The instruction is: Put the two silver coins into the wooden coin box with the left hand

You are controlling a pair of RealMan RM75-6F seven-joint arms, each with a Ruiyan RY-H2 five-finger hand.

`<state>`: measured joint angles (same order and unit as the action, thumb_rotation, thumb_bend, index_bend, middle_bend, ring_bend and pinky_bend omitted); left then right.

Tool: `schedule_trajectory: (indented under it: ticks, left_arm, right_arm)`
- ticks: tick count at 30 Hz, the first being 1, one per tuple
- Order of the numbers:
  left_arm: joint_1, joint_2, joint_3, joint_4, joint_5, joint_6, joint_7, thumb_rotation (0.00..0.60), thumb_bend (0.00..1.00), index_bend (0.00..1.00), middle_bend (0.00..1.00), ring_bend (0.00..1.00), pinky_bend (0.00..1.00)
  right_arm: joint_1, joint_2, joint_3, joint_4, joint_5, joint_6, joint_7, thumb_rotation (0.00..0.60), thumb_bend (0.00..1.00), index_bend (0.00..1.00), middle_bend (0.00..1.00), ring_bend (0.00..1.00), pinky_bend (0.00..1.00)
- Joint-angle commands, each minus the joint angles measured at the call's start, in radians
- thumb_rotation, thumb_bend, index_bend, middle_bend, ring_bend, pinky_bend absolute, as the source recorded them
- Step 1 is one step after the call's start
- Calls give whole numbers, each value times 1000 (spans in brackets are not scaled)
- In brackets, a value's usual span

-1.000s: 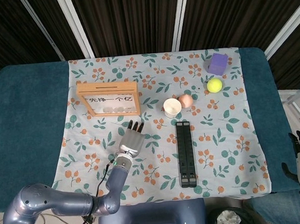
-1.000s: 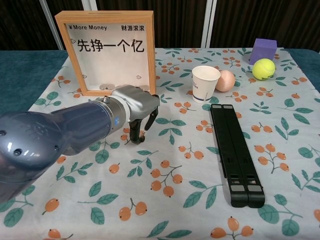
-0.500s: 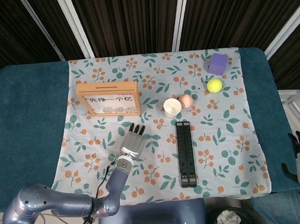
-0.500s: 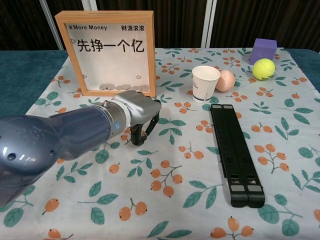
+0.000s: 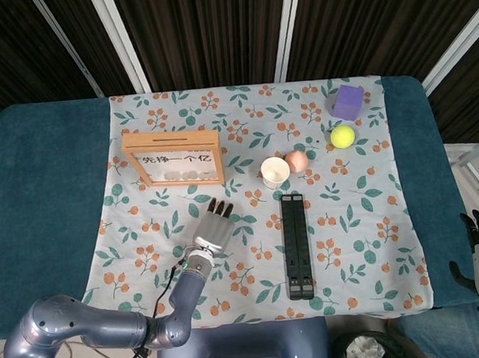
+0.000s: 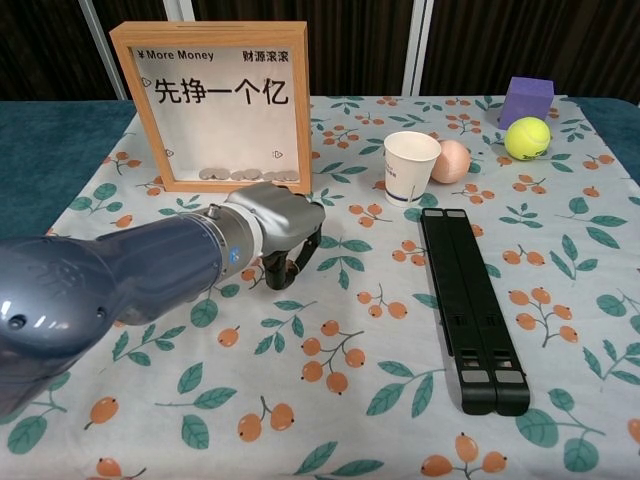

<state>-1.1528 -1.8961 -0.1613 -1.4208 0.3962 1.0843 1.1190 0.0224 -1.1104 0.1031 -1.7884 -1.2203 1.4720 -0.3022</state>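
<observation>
Left hand (image 6: 278,218) just before the wooden coin box (image 6: 212,100), fingers curled down onto the cloth (image 6: 350,400); hold undeterminable.

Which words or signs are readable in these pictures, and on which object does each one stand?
"¥ More Money": top left of the wooden coin box front pane.
"财源滚滚": top right of the same pane.
"先挣一个亿": large, across the pane; it also shows in the head view.
Small marks on the pane's sides: too small to read.
The paper cup shows print too small to read.

Upright wooden coin box (image 6: 210,105), silver coins (image 6: 240,174) lying inside its base.
</observation>
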Motion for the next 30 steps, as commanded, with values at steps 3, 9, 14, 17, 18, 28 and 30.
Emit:
schedule_trajectory:
  ticks: [3,9,14,17,18,28,30]
  left_arm:
    - [2,8,-12,-16,-2,5,-6,600,574,636,60,0,0]
    - [-4,50,-55,-82,-2,33,-11,600,609,650,67,0,0]
    - [-24,120,-136,-177,-8,81,-11,600,608,661,80,0,0]
    - [-42,162,-190,-229,-33,98,-5,600,608,671,90,0,0]
    - [-49,176,-207,-244,-45,102,-1,600,607,673,91,0,0]
    - [-139,270,-373,-353,-169,174,23,600,603,680,97,0,0]
    - [-154,281,-391,-357,-190,175,29,600,603,680,96,0,0]
  right_arm:
    - [0,0,-1,-1,2,0,-3,600,406,96,45,26,0]
    - [1,0,-1,0,3,-1,-4,600,406,96,45,27,0]
    - [1,-2,-1,0,3,1,-7,600,407,96,45,27,0]
    - [1,-3,-1,0,4,2,-8,600,406,96,45,26,0]
    - [1,-3,-1,0,5,2,-10,600,406,96,45,26,0]
    - [2,-6,-1,1,3,4,-17,600,407,96,45,26,0]
    - [3,-7,-2,2,0,5,-17,600,407,96,46,26,0]
